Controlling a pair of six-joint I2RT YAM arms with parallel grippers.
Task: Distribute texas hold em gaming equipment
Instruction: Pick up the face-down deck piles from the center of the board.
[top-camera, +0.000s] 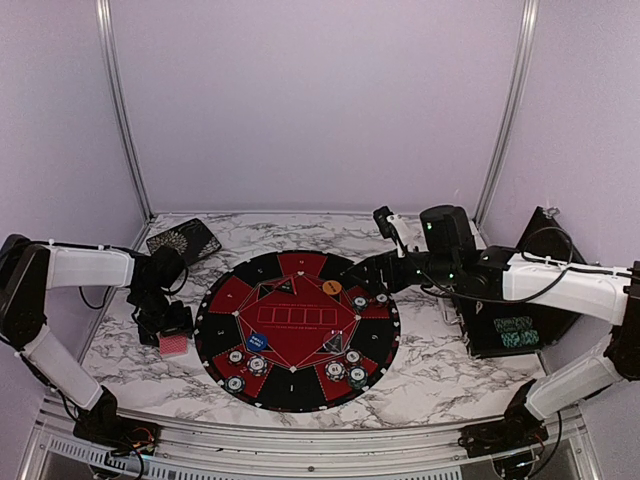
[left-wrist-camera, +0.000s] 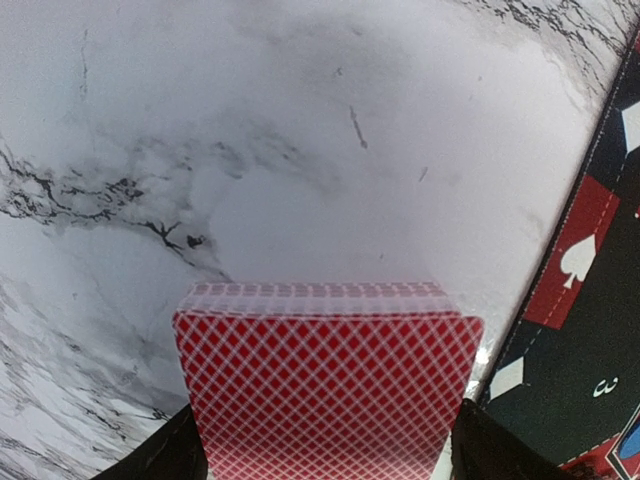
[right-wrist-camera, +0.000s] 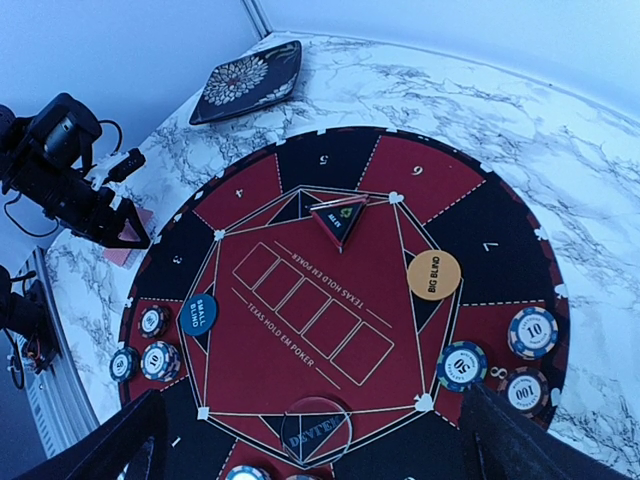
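Note:
My left gripper (top-camera: 173, 338) is shut on a deck of red-backed playing cards (top-camera: 173, 345), held just off the left edge of the round mat (top-camera: 300, 262). In the left wrist view the deck (left-wrist-camera: 325, 385) sits between my fingers (left-wrist-camera: 165, 455) above the marble. My right gripper (top-camera: 380, 272) hovers over the mat's back right edge, open and empty (right-wrist-camera: 315, 445). On the mat lie an orange disc (right-wrist-camera: 434, 275), a blue marker (right-wrist-camera: 199, 313), striped chips at the right (right-wrist-camera: 532, 332) and at the left (right-wrist-camera: 160, 360).
A black patterned case (top-camera: 184, 240) lies at the back left. A black box (top-camera: 515, 325) stands at the right under my right arm. A clear dealer button (right-wrist-camera: 316, 432) and a triangular marker (right-wrist-camera: 338, 220) lie on the mat. Metal posts stand at both back corners.

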